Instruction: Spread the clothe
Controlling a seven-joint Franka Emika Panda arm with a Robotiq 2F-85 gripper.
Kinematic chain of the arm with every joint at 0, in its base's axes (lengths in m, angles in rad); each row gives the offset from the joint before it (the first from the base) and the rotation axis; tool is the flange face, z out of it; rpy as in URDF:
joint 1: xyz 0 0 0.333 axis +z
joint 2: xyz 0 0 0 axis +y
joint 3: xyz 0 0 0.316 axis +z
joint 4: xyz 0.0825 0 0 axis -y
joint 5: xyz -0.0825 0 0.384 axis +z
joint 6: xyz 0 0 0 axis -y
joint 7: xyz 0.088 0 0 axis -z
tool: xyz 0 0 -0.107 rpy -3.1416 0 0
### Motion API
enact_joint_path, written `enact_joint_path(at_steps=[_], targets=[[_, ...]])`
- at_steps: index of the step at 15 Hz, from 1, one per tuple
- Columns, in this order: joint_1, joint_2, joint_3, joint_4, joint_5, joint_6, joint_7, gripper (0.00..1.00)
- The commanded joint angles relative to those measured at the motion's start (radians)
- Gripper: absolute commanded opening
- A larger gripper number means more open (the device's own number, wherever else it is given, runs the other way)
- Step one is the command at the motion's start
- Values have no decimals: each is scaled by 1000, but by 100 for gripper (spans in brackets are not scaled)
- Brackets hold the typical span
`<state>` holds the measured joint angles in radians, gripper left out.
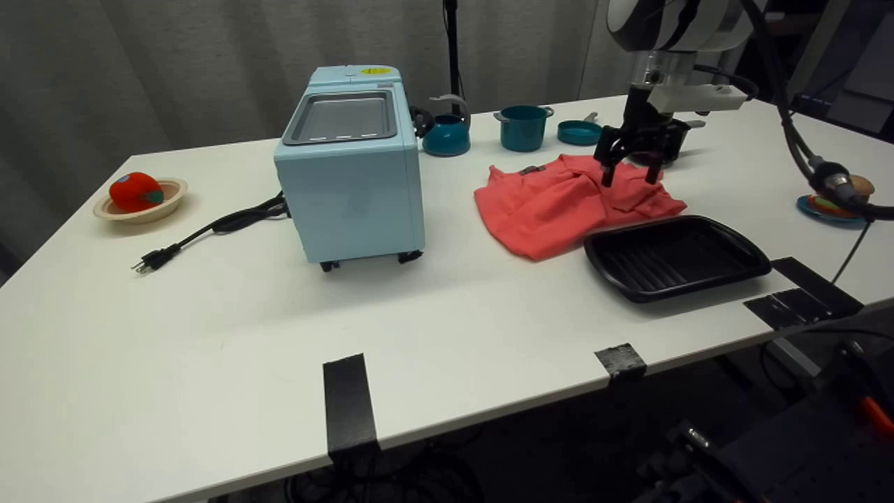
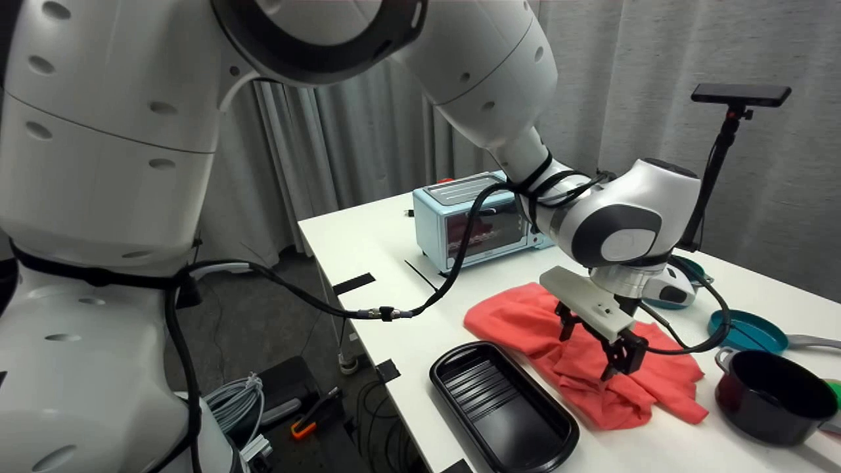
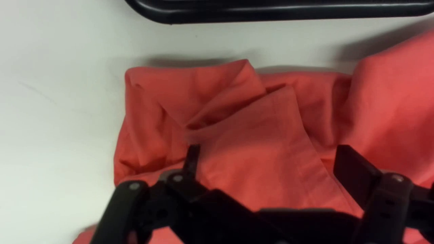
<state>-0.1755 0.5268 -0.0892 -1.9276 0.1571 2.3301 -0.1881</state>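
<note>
Red-pink cloth (image 1: 545,209) lies rumpled on the white surface (image 1: 209,363), bunched at one end, just beside a black pan (image 1: 677,255); wrist view shows a bare strip between them. Over the bunched end, the hand (image 3: 268,149): released, fingers spread well apart, nothing gripped. Tips seem to sit just above the fabric, though contact is hard to judge. Wrist view cuts off the cloth at right and bottom, and the hand blocks more of it; only one side of the pan gets in at top. On the cloth's far edge in an exterior view, a dark patch (image 1: 532,169), too small to read. Near the bunched end, a dark pot (image 2: 775,397), one handle cropped by the frame; a green sliver (image 2: 834,389) behind it, cropped too, not identifiable. In an exterior view, a toaster oven (image 2: 486,230) partly behind the arm (image 2: 631,230), reddish blur in its door, can't say what. Behind the cloth in an exterior view, teal pot (image 1: 522,133), teal skillet (image 1: 578,133) and teal kettle (image 1: 447,140). A burger (image 1: 860,186) is partly blocked by a cable (image 1: 830,176); arm runs out of frame at top in both exterior views
</note>
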Motion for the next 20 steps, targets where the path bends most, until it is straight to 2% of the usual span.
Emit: enact_joint_path(at_steps=[1,4,5,6,9,15,16,17,20], targets=[[-17,46,15,48,-4,-44,19,100],[-14,77,9,67,-13,-45,32,100],[-15,85,10,73,-12,-44,36,78],[-16,91,10,78,-10,-44,40,74],[-17,103,11,92,-8,-46,49,49],[-20,91,8,96,-11,-51,59,5],[-20,81,8,92,-12,-54,58,1],[-19,74,7,89,-13,-57,58,0],[-4,31,-12,59,-50,-72,72,3]])
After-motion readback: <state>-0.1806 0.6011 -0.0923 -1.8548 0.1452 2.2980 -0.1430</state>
